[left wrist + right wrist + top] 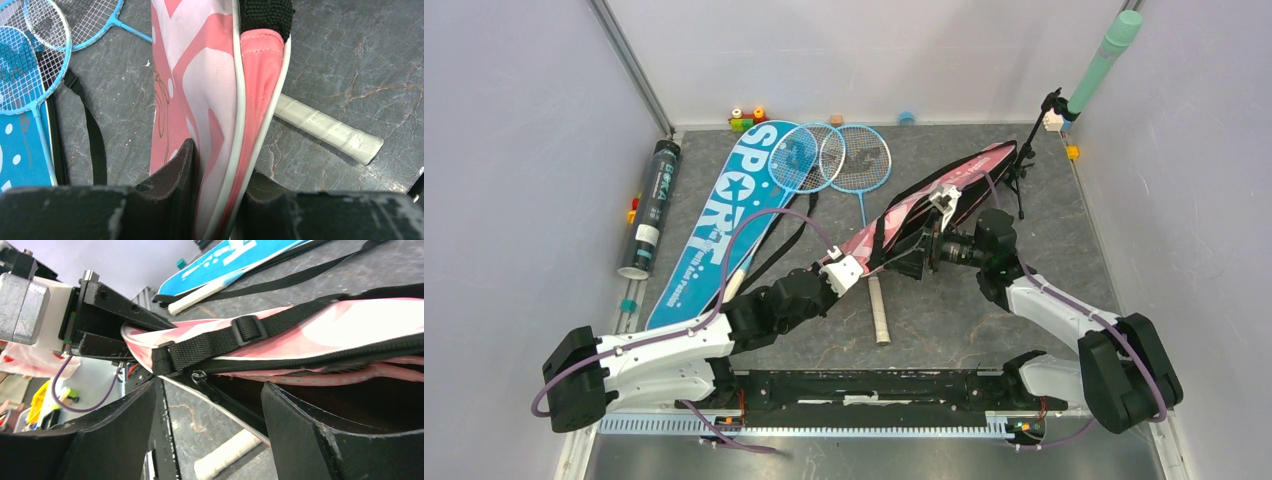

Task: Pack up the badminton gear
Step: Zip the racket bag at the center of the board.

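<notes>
the grey table [984, 330] is carrying everything. its widest bare stretch is lying on the near side of the pink bag [984, 160], between that bag and the arm bases. a narrower bare strip is running along the bag's right side toward the wall.

the blue bag [714, 225] is lying flat, well left of the pink bag and slanting the same way, with its black strap trailing toward the pink bag.

the pink bag is stretching diagonally with its long zip edge gaping dark, and its near end is being held up off the table.

the left gripper [220, 170] is pinching that near end, with its fingers pressing the white-piped seam from both sides. the right gripper [207, 395] is hovering at the pink bag's open edge with its fingers spread wide and gripping nothing. the zip edge and its pull are passing between them.

the dark tube [650, 208] is lying far left of the pink bag, beyond the blue bag and along the wall.

two blue rackets [829, 158] are lying just left of the pink bag's far half, with their heads overlapping. one shaft is passing beneath the pink bag, and its white handle [327, 130] is sticking out on the near side.

the black tripod stand [1024, 170] is standing just beside the pink bag's far tip, leaving little room there. small toy blocks [746, 118] are sitting at the back edge, well apart from the pink bag.
</notes>
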You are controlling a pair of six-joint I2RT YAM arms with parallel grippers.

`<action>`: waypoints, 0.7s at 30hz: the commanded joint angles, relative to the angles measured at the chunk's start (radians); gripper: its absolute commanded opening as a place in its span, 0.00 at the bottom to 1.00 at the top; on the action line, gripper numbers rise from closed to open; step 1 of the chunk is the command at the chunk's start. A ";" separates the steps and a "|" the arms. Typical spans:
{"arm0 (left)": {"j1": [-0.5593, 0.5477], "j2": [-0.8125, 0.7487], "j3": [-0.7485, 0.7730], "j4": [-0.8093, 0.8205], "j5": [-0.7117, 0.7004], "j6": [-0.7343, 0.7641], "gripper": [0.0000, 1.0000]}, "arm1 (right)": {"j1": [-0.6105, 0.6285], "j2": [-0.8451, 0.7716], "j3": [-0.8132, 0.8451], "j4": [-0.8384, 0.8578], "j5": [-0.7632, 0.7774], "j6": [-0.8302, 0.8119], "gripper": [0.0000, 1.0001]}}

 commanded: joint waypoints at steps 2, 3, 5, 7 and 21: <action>-0.014 -0.001 -0.017 0.005 0.084 -0.039 0.02 | 0.065 0.034 0.010 0.069 -0.049 0.073 0.77; -0.014 -0.001 -0.017 0.005 0.079 -0.040 0.02 | 0.072 0.034 0.012 0.060 -0.050 0.077 0.75; -0.015 0.001 -0.017 0.006 0.073 -0.043 0.02 | 0.082 0.015 0.005 0.054 -0.041 0.085 0.70; -0.015 0.005 -0.016 0.005 0.070 -0.045 0.02 | 0.093 -0.017 0.000 0.026 -0.013 0.080 0.59; -0.017 0.010 -0.010 0.033 0.082 -0.058 0.02 | 0.161 -0.091 0.047 -0.286 0.192 -0.063 0.35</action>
